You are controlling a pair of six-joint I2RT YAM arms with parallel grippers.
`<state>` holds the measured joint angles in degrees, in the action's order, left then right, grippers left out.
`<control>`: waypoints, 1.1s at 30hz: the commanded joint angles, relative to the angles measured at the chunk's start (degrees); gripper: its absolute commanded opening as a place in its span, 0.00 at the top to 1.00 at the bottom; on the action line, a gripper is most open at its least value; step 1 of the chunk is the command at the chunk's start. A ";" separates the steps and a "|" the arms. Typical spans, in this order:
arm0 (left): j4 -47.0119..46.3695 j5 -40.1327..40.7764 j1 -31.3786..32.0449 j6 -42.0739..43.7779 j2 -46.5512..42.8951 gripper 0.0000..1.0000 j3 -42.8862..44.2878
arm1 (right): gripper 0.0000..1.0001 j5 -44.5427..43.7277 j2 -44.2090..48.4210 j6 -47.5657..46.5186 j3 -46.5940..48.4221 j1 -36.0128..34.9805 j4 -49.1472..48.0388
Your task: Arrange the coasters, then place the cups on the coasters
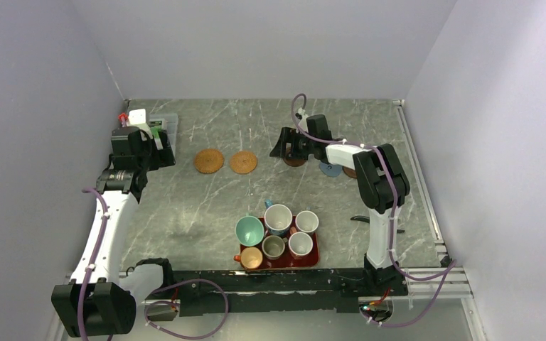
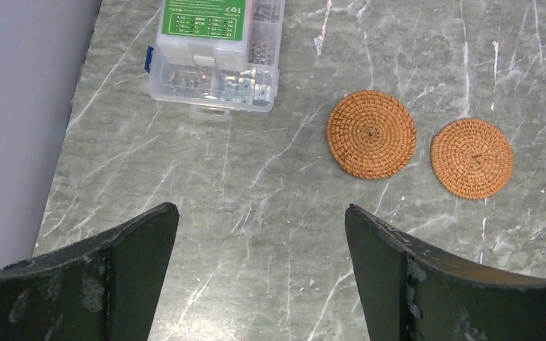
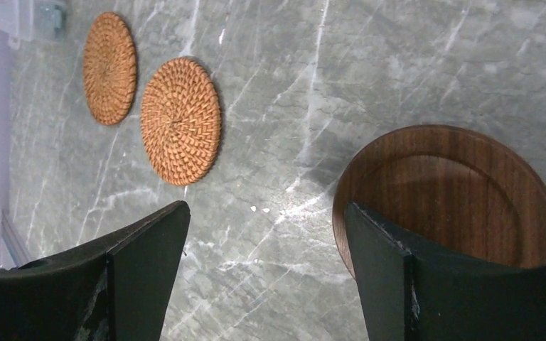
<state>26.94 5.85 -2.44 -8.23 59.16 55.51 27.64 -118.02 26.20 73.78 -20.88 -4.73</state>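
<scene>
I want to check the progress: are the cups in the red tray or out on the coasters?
In the tray. All six cups stand together inside the red tray; the woven coasters lie bare.

Grey marble tabletop (image 1: 185, 206), lilac walls (image 1: 256, 42)

My left arm (image 1: 106, 231) and right arm (image 1: 379, 238) have white links, black joints, purple cables (image 1: 222, 302) and scuffed black fingers (image 2: 412, 284).
</scene>
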 commanded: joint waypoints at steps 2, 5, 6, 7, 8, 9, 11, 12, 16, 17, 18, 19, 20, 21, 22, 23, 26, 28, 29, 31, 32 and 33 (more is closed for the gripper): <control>-1.32 -0.65 -0.05 -0.82 -1.41 0.07 0.40 | 0.15 4.34 -1.12 2.21 -4.11 -0.96 -0.75; -1.23 -0.50 -0.02 -0.82 -1.51 0.07 0.47 | 0.17 4.97 -1.48 2.79 -4.39 -1.75 -1.26; -1.27 -0.51 0.02 -0.82 -1.54 0.07 0.48 | 0.17 5.19 -1.63 2.88 -4.21 -2.04 -1.18; -1.27 -0.51 -0.02 -0.82 -1.57 0.07 0.48 | 0.17 5.30 -1.75 2.96 -3.99 -2.36 -1.16; -1.35 -0.57 -0.02 -0.82 -1.61 0.07 0.47 | 0.17 5.33 -1.90 3.05 -3.77 -2.73 -1.20; -1.36 -0.65 -0.02 -0.82 -1.67 0.07 0.48 | 0.17 5.39 -2.01 3.18 -3.61 -3.13 -1.43; -1.36 -0.62 -0.02 -0.82 -1.68 0.07 0.48 | 0.17 5.33 -2.47 3.52 -3.20 -3.72 -1.96; -1.36 -0.50 -0.02 -0.82 -1.70 0.07 0.46 | 0.17 5.37 -2.74 3.79 -3.01 -3.94 -2.28; -1.27 -0.56 -0.02 -0.82 -1.80 0.07 0.40 | 0.18 4.97 -3.74 4.73 -2.34 -4.79 -3.70; -1.27 -0.52 -0.02 -0.82 -1.81 0.07 0.40 | 0.18 4.71 -3.94 4.91 -2.32 -4.94 -4.16; -1.27 -0.52 -0.02 -0.82 -1.76 0.07 0.38 | 0.18 4.52 -4.08 5.04 -2.25 -5.10 -4.66; -1.27 -0.46 -0.03 -0.82 -1.76 0.07 0.39 | 0.18 4.45 -4.40 5.30 -2.01 -5.17 -5.01; -1.27 -0.48 -0.05 -0.80 -1.76 0.07 0.39 | 0.18 4.45 -4.61 5.46 -1.67 -5.22 -5.36; -1.27 -0.49 -0.03 -0.78 -1.75 0.07 0.39 | 0.18 4.59 -5.03 5.74 -1.36 -5.30 -5.75; -1.27 -0.49 -0.02 -0.82 -1.75 0.07 0.39 | 0.18 4.68 -5.37 5.98 -1.03 -5.37 -6.14; -1.27 -0.43 -0.02 -0.82 -1.68 0.07 0.35 | 0.18 4.70 -5.69 6.16 -0.60 -5.47 -6.38; -1.27 -0.48 -0.02 -0.82 -1.57 0.07 0.39 | 0.18 4.84 -6.57 6.41 0.66 -5.73 -6.77; -1.27 -0.44 -0.02 -0.82 -1.50 0.07 0.39 | 0.18 4.88 -6.91 6.54 1.29 -5.92 -6.87; -1.27 -0.45 0.00 -0.82 -1.50 0.07 0.39 | 0.19 4.76 -6.96 6.52 1.45 -5.97 -6.97; -1.27 -0.40 -0.02 -0.82 -1.37 0.07 0.39 | 0.19 4.44 -6.86 6.42 1.46 -6.01 -6.97; -1.30 -0.34 0.02 -0.75 -1.33 0.07 0.39 | 0.19 4.18 -6.74 6.31 1.38 -5.94 -6.96; -1.37 -0.39 0.00 -0.69 -1.36 0.07 0.39 | 0.19 3.91 -6.60 6.08 1.31 -6.00 -6.77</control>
<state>26.98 5.85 -2.44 -8.25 58.96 55.51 33.52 -122.52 32.64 74.94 -26.35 -14.31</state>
